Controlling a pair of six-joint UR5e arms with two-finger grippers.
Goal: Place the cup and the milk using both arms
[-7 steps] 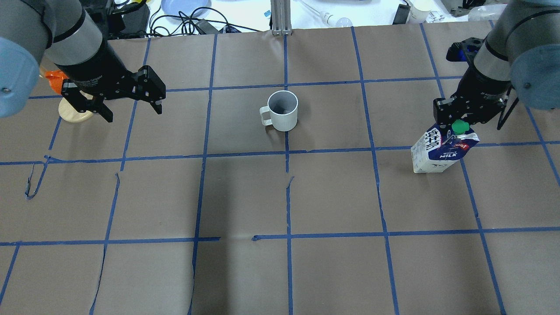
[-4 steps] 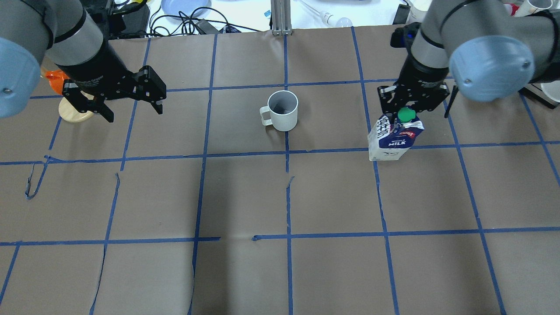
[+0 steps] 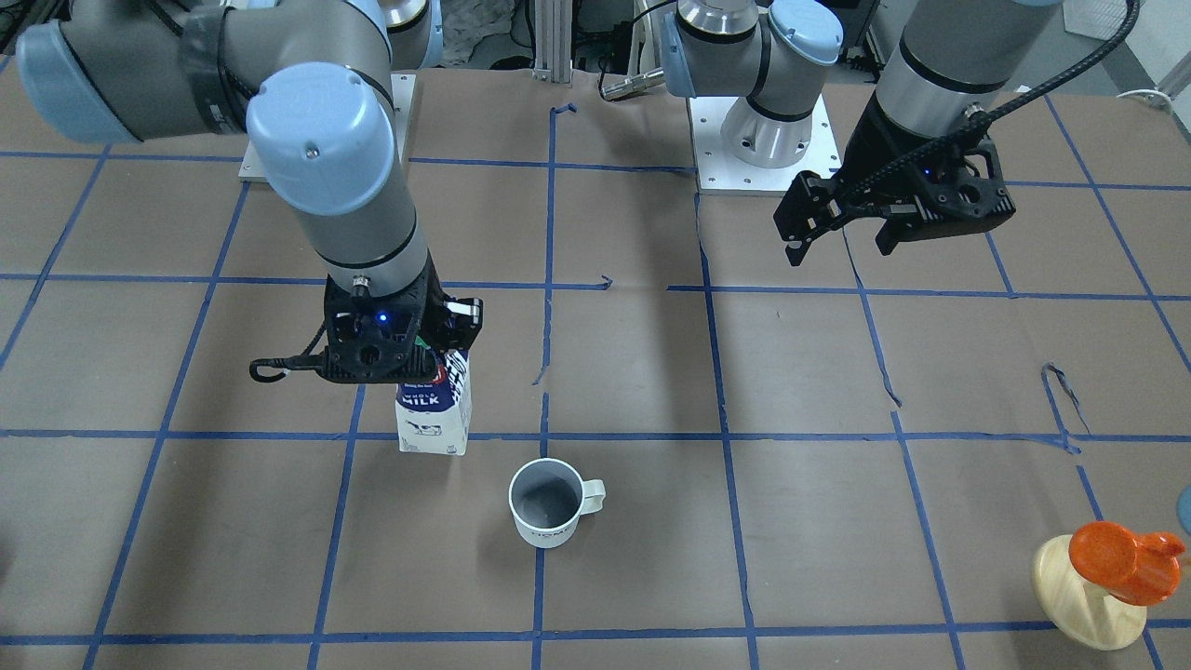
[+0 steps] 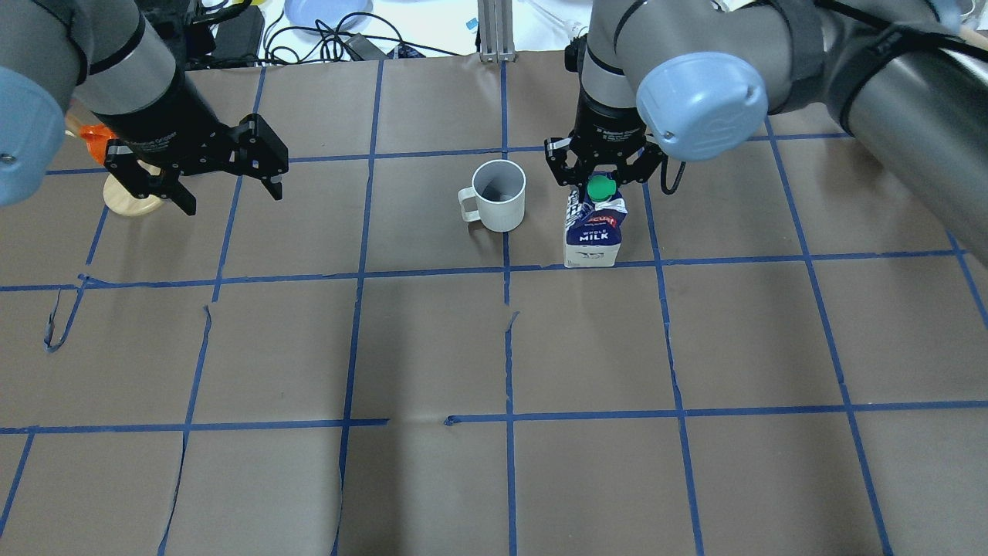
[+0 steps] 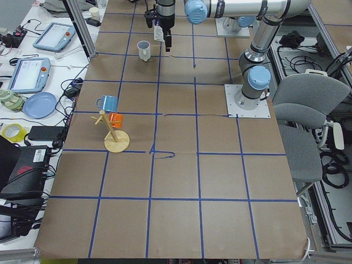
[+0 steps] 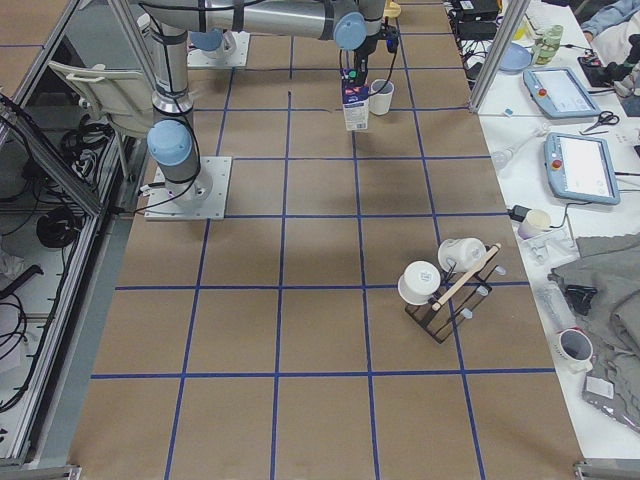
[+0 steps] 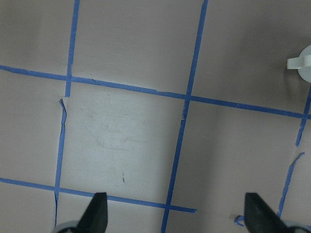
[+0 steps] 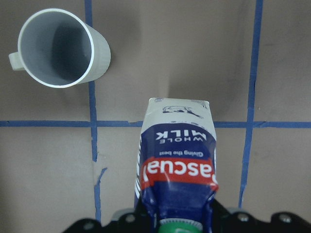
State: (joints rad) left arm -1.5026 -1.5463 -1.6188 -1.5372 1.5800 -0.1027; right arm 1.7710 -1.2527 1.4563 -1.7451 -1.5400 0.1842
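The white cup (image 4: pixel 499 195) stands upright near the table's middle, handle toward the left arm's side; it also shows in the front view (image 3: pixel 547 502) and the right wrist view (image 8: pixel 60 48). The blue and white milk carton (image 4: pixel 593 232) is upright just right of the cup, a small gap between them. My right gripper (image 4: pixel 598 181) is shut on the carton's top by the green cap (image 4: pixel 600 188); the carton's base (image 3: pixel 433 437) is at or just above the table. My left gripper (image 4: pixel 234 199) is open and empty, far left of the cup, above the table.
An orange cup on a round wooden stand (image 4: pixel 127 197) sits behind the left gripper, also in the front view (image 3: pixel 1112 558). A rack with white mugs (image 6: pixel 445 280) stands far along the right end. Cables and a blue plate (image 4: pixel 328 11) lie beyond the back edge.
My right gripper has carried the milk carton leftward from the table's right side to just beside the cup. The left gripper has barely moved and stays open.
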